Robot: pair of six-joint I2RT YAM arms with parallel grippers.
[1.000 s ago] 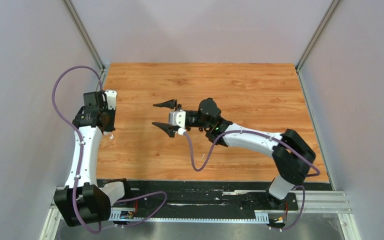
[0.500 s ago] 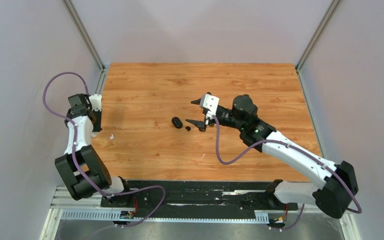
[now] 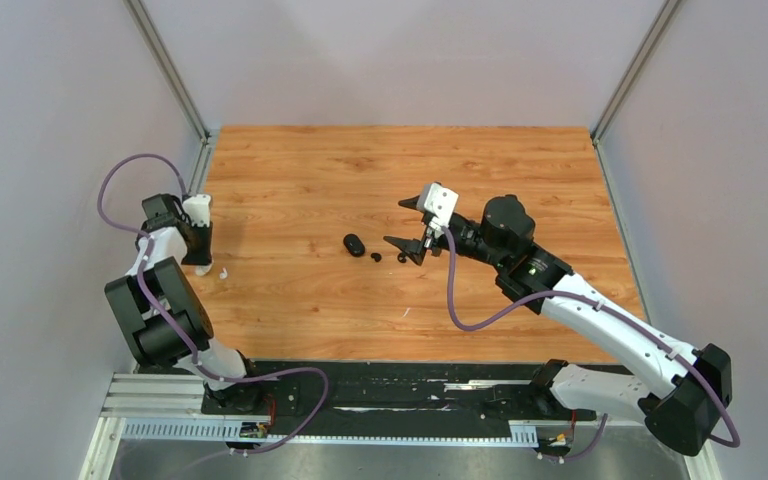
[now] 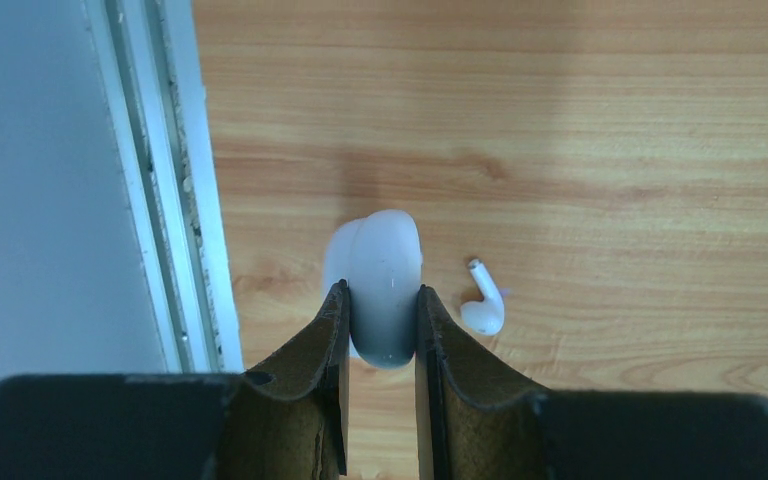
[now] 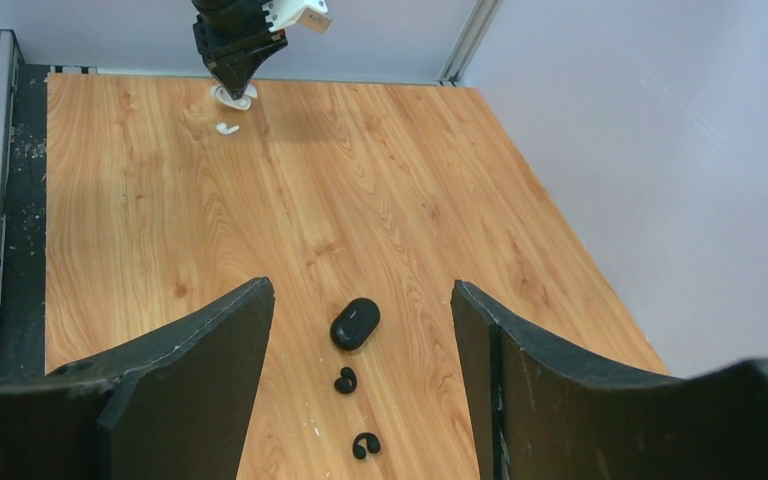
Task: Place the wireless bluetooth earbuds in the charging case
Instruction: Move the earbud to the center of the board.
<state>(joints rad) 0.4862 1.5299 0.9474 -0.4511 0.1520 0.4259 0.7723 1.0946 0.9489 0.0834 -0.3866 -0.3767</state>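
Observation:
My left gripper [image 4: 381, 292] is shut on a white charging case [image 4: 375, 250] at the table's left edge, and one white earbud [image 4: 483, 302] with a short stem lies just right of it. The top view shows that gripper [image 3: 198, 256] over the case, the white earbud [image 3: 223, 271] beside it. My right gripper [image 5: 360, 288] hangs open above mid-table. A black charging case [image 5: 355, 323] lies shut below it, with two black earbuds [image 5: 345, 380] [image 5: 365, 445] loose on the wood nearer me. From above, the right gripper [image 3: 396, 222] stands right of the black case [image 3: 354, 245].
A metal rail [image 4: 155, 180] and grey wall border the table close to the left of the white case. Grey walls enclose the wooden table [image 3: 520, 180] on three sides. A black strip [image 3: 400, 375] runs along the near edge.
The right arm has drawn back to the right, uncovering the black case and the two black earbuds. The left arm has folded back toward the left edge, still shut on the white case.

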